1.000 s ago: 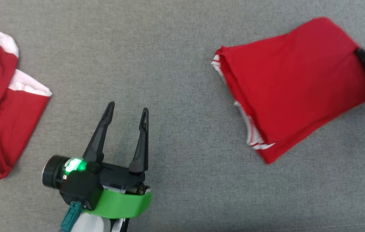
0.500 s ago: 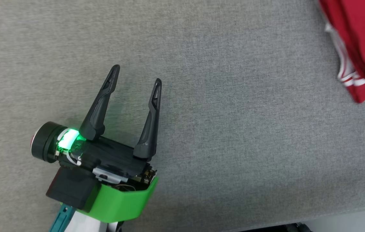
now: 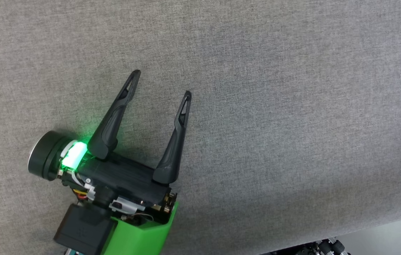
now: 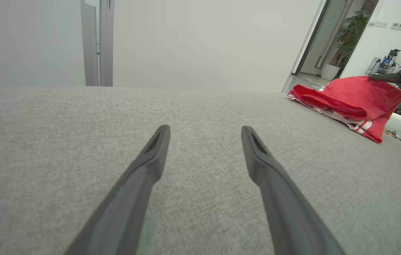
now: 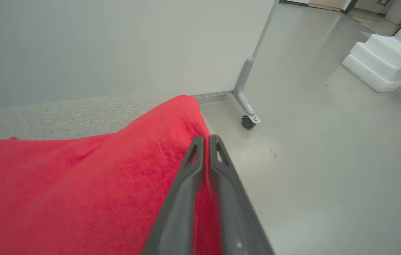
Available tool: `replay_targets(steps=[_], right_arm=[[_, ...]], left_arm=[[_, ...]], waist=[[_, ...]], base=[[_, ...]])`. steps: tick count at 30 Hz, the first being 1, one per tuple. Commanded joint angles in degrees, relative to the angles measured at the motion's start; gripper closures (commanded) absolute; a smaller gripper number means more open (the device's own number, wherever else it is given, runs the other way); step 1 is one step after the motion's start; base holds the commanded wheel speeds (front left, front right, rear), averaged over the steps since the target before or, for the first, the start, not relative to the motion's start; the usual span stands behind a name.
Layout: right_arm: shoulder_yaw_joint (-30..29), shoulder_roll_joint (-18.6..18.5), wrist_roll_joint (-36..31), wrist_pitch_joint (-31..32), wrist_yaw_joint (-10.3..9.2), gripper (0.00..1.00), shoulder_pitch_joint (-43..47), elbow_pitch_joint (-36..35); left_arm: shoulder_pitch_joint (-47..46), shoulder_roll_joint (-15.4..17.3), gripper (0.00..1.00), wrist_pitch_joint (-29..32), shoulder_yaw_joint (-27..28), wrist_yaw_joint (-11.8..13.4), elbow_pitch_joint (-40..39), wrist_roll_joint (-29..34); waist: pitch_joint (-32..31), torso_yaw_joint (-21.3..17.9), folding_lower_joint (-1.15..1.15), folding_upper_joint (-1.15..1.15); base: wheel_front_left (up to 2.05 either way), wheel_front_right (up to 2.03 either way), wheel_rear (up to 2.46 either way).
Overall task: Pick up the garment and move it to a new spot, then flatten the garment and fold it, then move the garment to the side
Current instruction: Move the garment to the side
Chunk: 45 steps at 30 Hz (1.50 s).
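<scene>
The folded red garment (image 4: 345, 95), trimmed with white stripes, lies at the far right end of the grey padded surface (image 3: 292, 106). My right gripper (image 5: 204, 140) is shut on the garment (image 5: 80, 177) at its edge, with red cloth pinched between the two fingers. From the left wrist view, the right gripper (image 4: 384, 77) reaches the garment's far corner from the right. My left gripper (image 3: 161, 83) is open over bare grey surface with nothing between its fingers. Its fingers (image 4: 143, 170) point along the surface, well to the left of the garment.
The grey surface ends in an edge at the lower right of the head view, with pale floor (image 3: 391, 233) beyond. A partition's wheeled leg (image 5: 246, 106) and white foam blocks (image 5: 381, 63) stand on the floor past the garment. A doorway with a plant (image 4: 349, 32) lies behind.
The head camera has swung, so the red garment slid out of its picture at the right and another red cloth left at the left. My left gripper stays open.
</scene>
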Motion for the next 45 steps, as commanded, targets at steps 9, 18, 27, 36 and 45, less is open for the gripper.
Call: replay_targets(steps=[9,18,27,36,45], right_arm=[[-2.25,10.52,-19.59,-0.28,-0.10,0.00,-3.72,-3.37],[-2.97,27.96,-29.57,-0.28,-0.10,0.00,7.79,-10.71],[-7.88,41.62,-41.08,-0.27,-0.09,0.00,23.06,-15.80],[-15.23,52.71,-54.03,-0.28,-0.10,0.00,36.93,-26.59],[-20.60,58.03,-58.14,-0.28,-0.08,0.00,50.99,-32.75]], left_arm=[[-1.09,-0.66,0.00,0.09,-0.67,1.12,2.01,-1.55],[3.07,-1.40,0.00,0.07,1.69,3.86,6.45,-6.41],[8.98,-1.55,0.00,0.07,4.98,7.87,10.51,-11.17],[14.14,-1.52,0.00,0.07,9.00,9.77,12.85,-10.90],[20.72,-1.53,0.00,0.07,11.13,9.10,15.71,-8.86]], waist=[[-6.52,3.00,-0.01,0.00],[-19.76,7.00,-0.01,0.00],[-32.44,9.79,-0.01,0.00],[-40.45,9.68,-0.01,0.00],[-48.41,9.98,-0.01,0.00]], base=[[0.00,0.00,0.00],[0.00,0.00,0.00],[0.00,0.00,0.00],[0.00,0.00,0.00],[0.00,0.00,0.00]])
